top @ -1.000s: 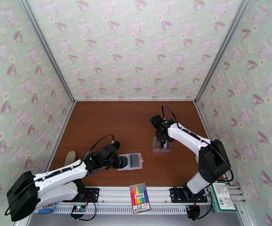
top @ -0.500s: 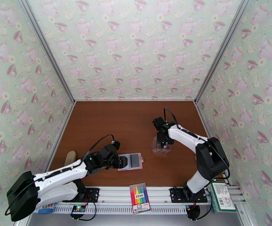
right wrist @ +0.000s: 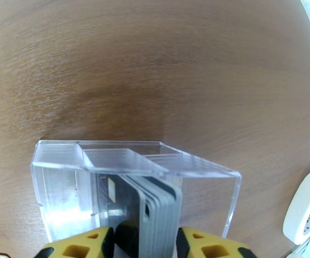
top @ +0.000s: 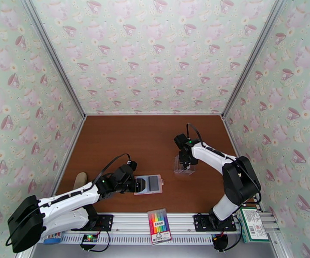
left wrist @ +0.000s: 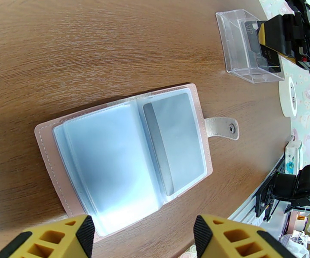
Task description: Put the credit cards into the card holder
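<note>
Over the clear plastic box (right wrist: 64,203) right of centre on the table (top: 124,142), the right gripper (right wrist: 144,241) straddles the credit cards (right wrist: 155,207), which stand on edge directly between its fingers, faces toward the pads. Whether the jaws pinch any card cannot be told. Left of the box and nearer the arm bases, the pink card holder (left wrist: 129,155) lies open and flat just ahead of the left gripper (left wrist: 142,237), its fingers wide apart and empty. The right arm is the nearer of the 2 to the stack.
</note>
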Robot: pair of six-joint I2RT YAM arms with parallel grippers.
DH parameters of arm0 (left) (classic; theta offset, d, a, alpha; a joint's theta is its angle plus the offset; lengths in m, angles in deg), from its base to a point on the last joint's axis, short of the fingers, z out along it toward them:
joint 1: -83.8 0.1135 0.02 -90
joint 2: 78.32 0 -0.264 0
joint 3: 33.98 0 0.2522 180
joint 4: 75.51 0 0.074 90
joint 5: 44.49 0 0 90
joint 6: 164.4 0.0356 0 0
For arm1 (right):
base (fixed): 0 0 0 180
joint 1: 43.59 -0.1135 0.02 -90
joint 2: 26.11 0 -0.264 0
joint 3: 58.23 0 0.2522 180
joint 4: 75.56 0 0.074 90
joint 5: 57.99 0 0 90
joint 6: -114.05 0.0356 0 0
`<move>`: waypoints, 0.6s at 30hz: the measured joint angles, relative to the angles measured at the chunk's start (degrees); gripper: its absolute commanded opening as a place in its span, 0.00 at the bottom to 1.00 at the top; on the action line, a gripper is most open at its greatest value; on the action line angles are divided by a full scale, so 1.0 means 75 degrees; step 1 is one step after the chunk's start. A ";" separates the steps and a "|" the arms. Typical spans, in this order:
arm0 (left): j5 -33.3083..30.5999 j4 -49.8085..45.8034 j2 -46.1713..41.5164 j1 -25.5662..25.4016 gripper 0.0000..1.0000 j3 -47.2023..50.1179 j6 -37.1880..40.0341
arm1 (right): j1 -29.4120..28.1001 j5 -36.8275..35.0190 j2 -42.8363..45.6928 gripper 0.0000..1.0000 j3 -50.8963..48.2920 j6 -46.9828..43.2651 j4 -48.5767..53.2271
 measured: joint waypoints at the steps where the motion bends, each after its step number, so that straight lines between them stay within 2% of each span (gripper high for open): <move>1: 0.0000 0.0000 0.0000 0.0000 0.67 0.0000 0.0003 | 0.0000 -0.0035 0.0000 0.43 0.0017 -0.0003 0.0061; 9: 0.0000 0.0012 0.0000 0.0000 0.67 0.0000 0.0000 | 0.0003 -0.0414 0.0006 0.42 0.0259 -0.0079 0.0519; 18: 0.0000 0.0023 0.0000 0.0000 0.67 0.0000 0.0000 | 0.0003 -0.0603 0.0064 0.34 0.0306 -0.0140 0.0743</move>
